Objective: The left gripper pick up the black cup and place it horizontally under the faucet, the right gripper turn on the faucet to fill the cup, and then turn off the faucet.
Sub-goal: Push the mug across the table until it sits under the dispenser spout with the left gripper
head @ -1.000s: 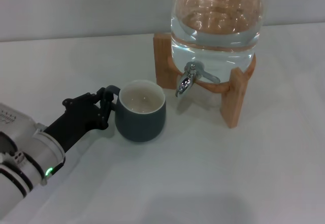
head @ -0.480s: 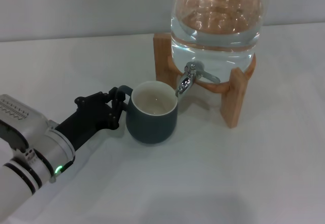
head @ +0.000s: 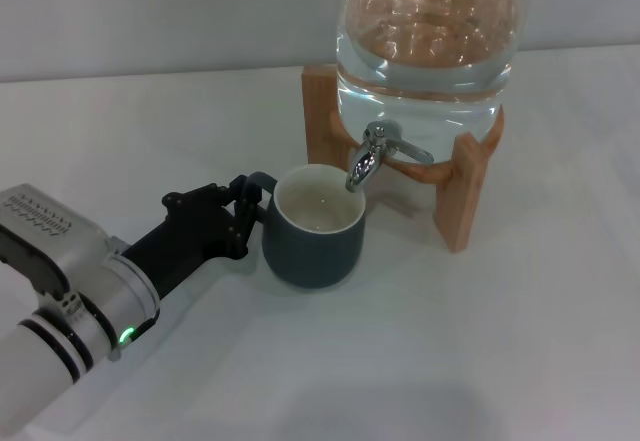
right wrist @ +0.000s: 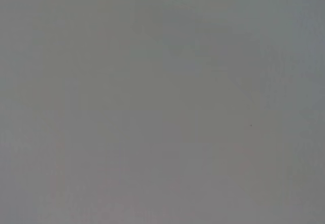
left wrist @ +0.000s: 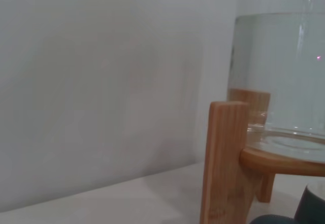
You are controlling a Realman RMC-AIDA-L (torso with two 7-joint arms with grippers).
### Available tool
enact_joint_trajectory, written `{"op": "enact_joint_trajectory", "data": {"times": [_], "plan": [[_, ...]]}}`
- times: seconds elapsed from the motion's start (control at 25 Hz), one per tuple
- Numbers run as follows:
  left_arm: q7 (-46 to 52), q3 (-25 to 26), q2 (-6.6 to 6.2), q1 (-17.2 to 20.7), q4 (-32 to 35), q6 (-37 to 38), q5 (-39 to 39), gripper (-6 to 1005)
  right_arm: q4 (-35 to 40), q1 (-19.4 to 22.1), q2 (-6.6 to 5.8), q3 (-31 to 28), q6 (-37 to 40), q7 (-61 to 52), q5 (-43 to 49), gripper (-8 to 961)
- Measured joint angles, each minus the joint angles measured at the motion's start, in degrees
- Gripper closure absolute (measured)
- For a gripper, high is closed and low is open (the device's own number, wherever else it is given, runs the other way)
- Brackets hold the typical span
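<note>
In the head view the black cup (head: 315, 246) stands upright on the white table, its cream inside showing, its rim just below the chrome faucet (head: 371, 156) of the clear glass water jar (head: 425, 51). My left gripper (head: 248, 213) is shut on the cup's loop handle at the cup's left side. The left arm reaches in from the lower left. In the left wrist view a dark edge of the cup (left wrist: 310, 209) shows beside the jar's wooden stand (left wrist: 228, 168). My right gripper is out of view; its wrist view shows only blank grey.
The jar sits on a wooden stand (head: 465, 186) at the back centre of the white table (head: 450, 351). A pale wall lies behind it.
My left gripper has slid the cup to the right, from left of the faucet to right under its spout.
</note>
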State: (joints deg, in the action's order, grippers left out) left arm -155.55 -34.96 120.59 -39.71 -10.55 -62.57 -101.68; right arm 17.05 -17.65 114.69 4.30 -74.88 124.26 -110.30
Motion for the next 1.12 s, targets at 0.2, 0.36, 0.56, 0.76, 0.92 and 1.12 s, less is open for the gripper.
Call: {"op": "enact_joint_trajectory", "data": {"times": [0.2,0.36,0.56,0.76,0.92,1.12], "plan": [[0.1,0.0,-0.08,-0.7,-0.5,-0.1,0.6,863,0.0,0.0,0.00,0.0,0.0,0.2,0.0,112],[0.8,0.0,-0.15,-1.1,-0.7,-0.4,1.4,863,0.0,0.0,0.00,0.0,0.0,0.3,0.0,112],[2.0,0.0,-0.23,-1.7,-0.7,-0.5,2.8,863,0.0,-0.1,0.00,0.0,0.1,0.4,0.0,111],[2.6,0.0,-0.35,-2.1,-0.7,-0.5,3.1,863,0.0,-0.1,0.00,0.0,0.1,0.4,0.0,111],[2.9,0.0,-0.35,-2.1,-0.4,-0.5,3.2,863,0.0,-0.1,0.00,0.0,0.1,0.4,0.0,111],[3.1,0.1,-0.41,-2.3,0.1,-0.5,2.9,863,0.0,-0.1,0.00,0.0,0.1,0.4,0.0,112]]}}
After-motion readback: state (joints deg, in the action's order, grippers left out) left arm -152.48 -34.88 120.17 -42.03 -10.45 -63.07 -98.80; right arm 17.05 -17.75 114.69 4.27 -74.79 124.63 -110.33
